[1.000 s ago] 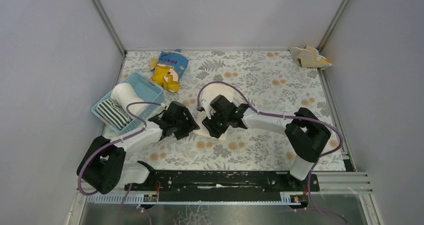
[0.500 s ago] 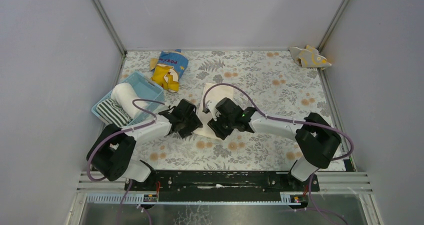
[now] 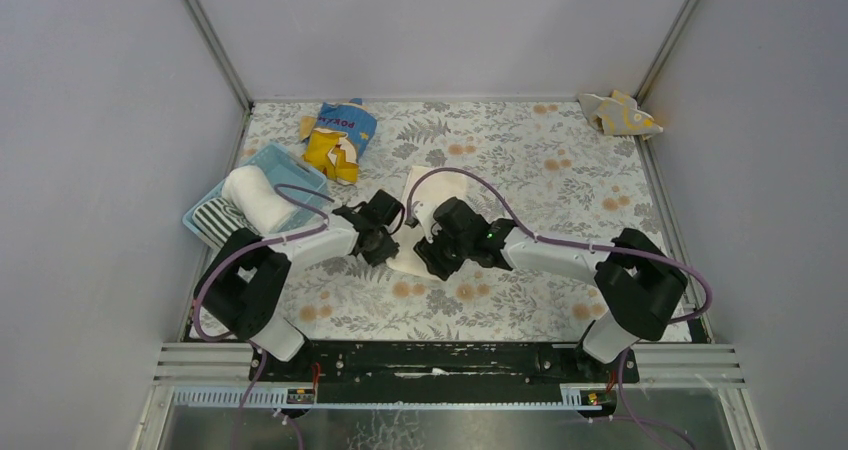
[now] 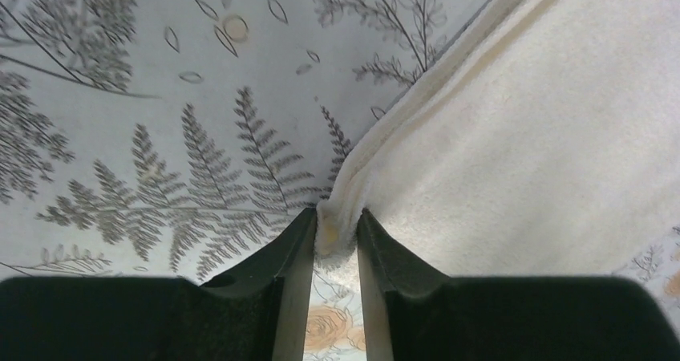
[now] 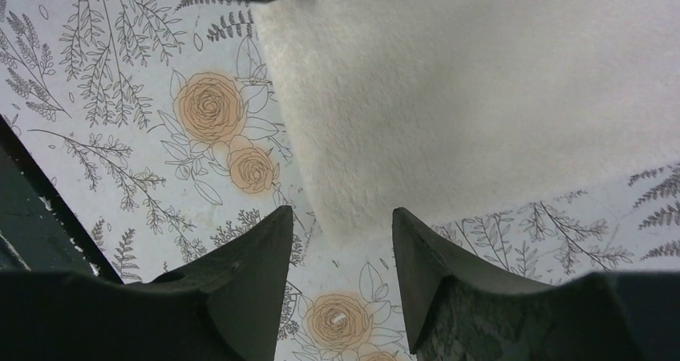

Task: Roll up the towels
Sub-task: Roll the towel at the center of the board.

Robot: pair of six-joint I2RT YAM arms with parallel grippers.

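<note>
left wrist alone shows left gripper (image 4: 337, 223) pinching towel (image 4: 521, 136)

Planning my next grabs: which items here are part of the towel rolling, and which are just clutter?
Job: flat cream towel, rolled white towel, striped towel, beige-and-yellow towel in the far corner.
Lying about: snack bag, blue basket holding two towels.

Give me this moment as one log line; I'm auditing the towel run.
cream towel: unrolled | left gripper: shut on its edge | right gripper: open at its corner, no grip
</note>
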